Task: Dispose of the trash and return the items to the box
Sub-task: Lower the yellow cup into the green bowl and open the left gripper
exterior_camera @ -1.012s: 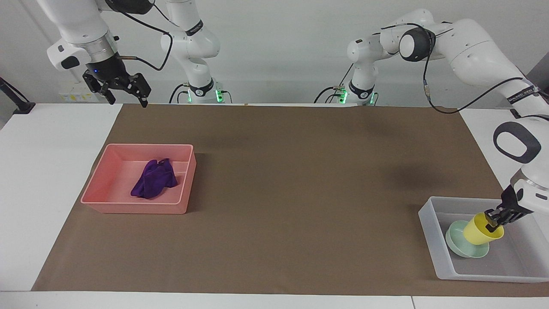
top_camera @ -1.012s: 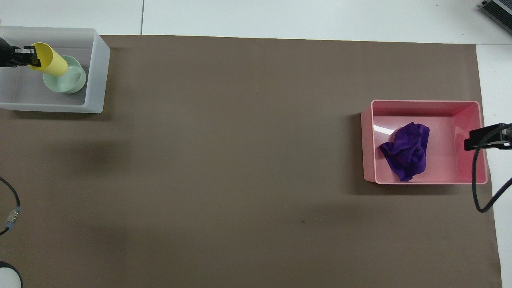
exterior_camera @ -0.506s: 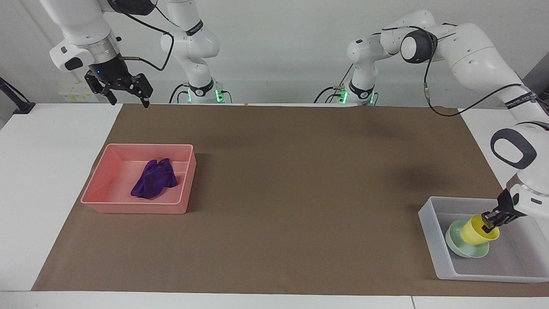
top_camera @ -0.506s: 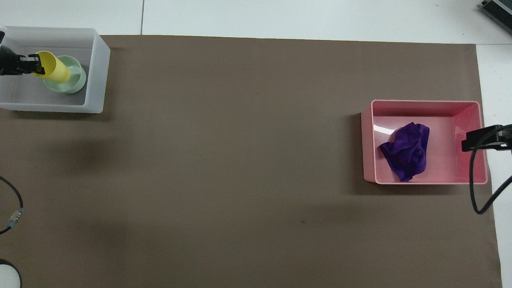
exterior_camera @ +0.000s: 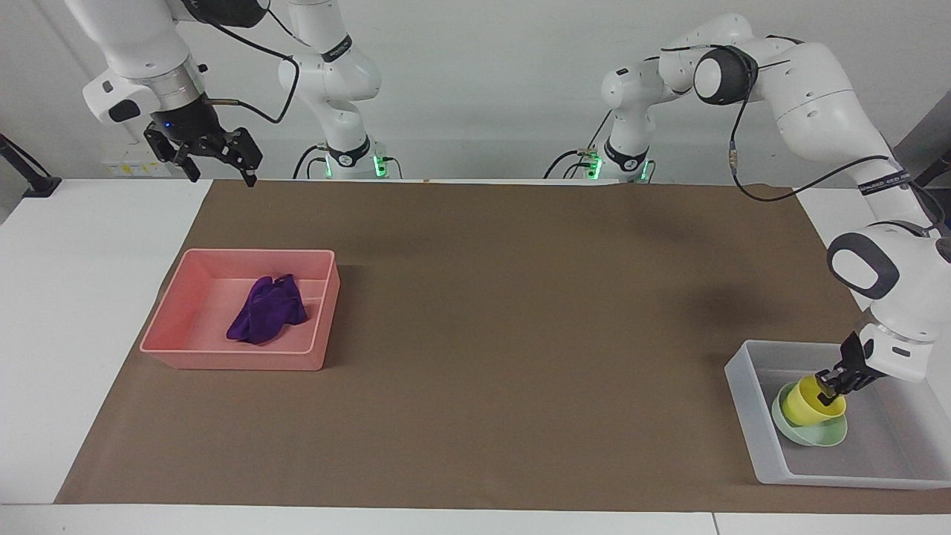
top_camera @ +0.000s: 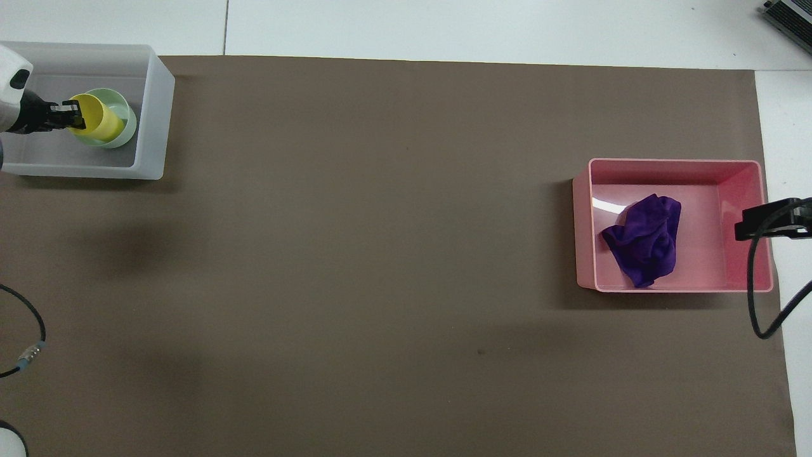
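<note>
The translucent box [exterior_camera: 747, 386] [top_camera: 152, 114] stands at the left arm's end of the table. Inside it lies the mint-green bowl [exterior_camera: 806, 435] [top_camera: 125, 124], and the yellow cup [exterior_camera: 806, 401] [top_camera: 101, 120] rests tilted in the bowl. My left gripper [exterior_camera: 831, 381] [top_camera: 68, 114] is shut on the cup's rim. The purple cloth trash [exterior_camera: 266, 312] [top_camera: 644, 244] lies crumpled in the pink tray [exterior_camera: 178, 319] [top_camera: 748, 184]. My right gripper [exterior_camera: 215, 152] hangs open and high over the table edge near its base, with nothing in it.
Brown paper [exterior_camera: 520, 319] covers most of the table. A black cable [top_camera: 758, 285] and a dark part of the right arm [top_camera: 771, 219] reach over the pink tray's edge in the overhead view.
My left gripper has lowered the yellow cup and set it more upright into the green bowl. The right arm has barely moved.
</note>
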You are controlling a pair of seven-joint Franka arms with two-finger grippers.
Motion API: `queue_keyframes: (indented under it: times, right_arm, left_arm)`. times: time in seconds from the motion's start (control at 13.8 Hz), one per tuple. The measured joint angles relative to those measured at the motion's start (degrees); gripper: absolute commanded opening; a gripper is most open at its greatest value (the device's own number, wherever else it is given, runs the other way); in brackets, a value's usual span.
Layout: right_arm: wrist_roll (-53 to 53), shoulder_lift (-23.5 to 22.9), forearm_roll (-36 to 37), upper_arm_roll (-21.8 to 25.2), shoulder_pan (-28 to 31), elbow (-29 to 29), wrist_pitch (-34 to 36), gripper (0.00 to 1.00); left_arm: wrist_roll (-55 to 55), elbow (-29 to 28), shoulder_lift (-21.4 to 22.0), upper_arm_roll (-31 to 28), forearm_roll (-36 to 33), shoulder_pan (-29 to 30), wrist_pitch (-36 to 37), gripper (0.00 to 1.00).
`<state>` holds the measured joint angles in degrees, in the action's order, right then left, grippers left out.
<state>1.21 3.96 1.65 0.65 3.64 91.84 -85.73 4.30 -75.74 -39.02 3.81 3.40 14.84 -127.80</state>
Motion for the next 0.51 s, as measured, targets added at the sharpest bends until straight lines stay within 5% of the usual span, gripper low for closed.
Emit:
queue_keyframes:
  times: [0.07,0.14,0.51]
  right_arm:
    - [0.00,0.00,0.00,0.00,0.00,0.00,0.00,1.00]
    - [0.00,0.00,0.00,0.00,0.00,0.00,0.00,1.00]
    - [0.00,0.05,0.00,-0.01,0.00,0.00,0.00,1.00]
  left_arm:
    - [0.00,-0.02,0.23,0.00,0.00,0.01,0.00,0.94]
    - [0.00,-0.04,0.47,0.02,0.00,0.01,0.00,1.00]
    - [0.43,-0.15,1.36,0.08,-0.74,0.00,0.13,1.00]
